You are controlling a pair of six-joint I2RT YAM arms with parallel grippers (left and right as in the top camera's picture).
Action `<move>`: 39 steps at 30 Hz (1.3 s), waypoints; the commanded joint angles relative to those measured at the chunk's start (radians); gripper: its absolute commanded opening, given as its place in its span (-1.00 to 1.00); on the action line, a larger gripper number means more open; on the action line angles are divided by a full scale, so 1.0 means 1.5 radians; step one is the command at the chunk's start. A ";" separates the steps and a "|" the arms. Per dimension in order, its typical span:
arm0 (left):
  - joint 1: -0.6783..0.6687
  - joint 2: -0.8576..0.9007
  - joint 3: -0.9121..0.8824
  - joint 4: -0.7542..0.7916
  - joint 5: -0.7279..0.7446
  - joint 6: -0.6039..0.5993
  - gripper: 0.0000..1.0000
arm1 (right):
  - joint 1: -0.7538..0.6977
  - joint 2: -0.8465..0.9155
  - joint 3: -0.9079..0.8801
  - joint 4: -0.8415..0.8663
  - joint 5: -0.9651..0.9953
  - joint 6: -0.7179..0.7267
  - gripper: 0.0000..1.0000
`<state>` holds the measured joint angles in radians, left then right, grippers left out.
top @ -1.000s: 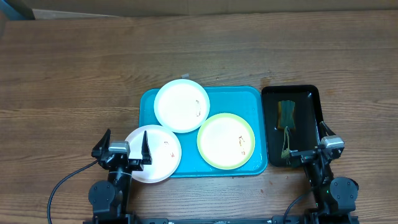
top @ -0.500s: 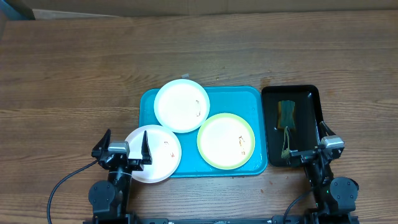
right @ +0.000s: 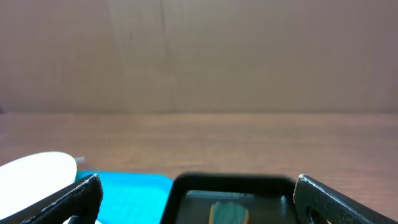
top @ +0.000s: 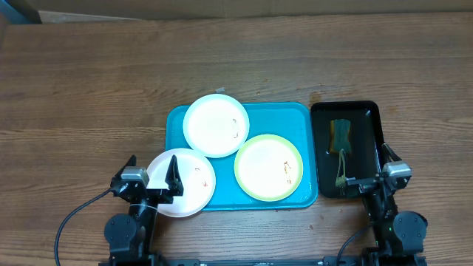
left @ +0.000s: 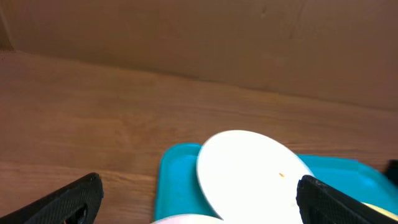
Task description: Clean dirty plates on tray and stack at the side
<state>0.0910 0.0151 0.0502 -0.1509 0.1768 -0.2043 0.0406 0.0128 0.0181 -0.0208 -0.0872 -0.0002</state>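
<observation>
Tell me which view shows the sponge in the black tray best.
Overhead. It shows the whole sponge from above, lying in the black tray, with nothing covering it. The right wrist view catches only a sliver of the sponge's top at the bottom edge of the frame, past the tray rim. The left wrist view doesn't show it at all.

Wide table (top: 81,89) room left, black tray (top: 366,118) flanking blue tray (top: 292,118) right

Overhead down; wrists low, sharing tray (top: 294,120)

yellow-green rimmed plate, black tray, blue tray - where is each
yellow-green rimmed plate (top: 268,167), overhead view, white centre
black tray (top: 366,140), overhead view, sponge on floor
blue tray (top: 292,118), overhead view, bare far-right corner
</observation>
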 commanded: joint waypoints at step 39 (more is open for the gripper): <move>-0.155 0.872 0.759 -0.615 0.105 -0.119 0.67 | -0.002 0.910 1.110 -0.795 -0.194 0.028 1.00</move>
<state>-0.0494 1.3125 1.1732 -1.0283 0.5793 -0.3824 0.0399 1.3804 1.6531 -1.2171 -0.3508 0.0307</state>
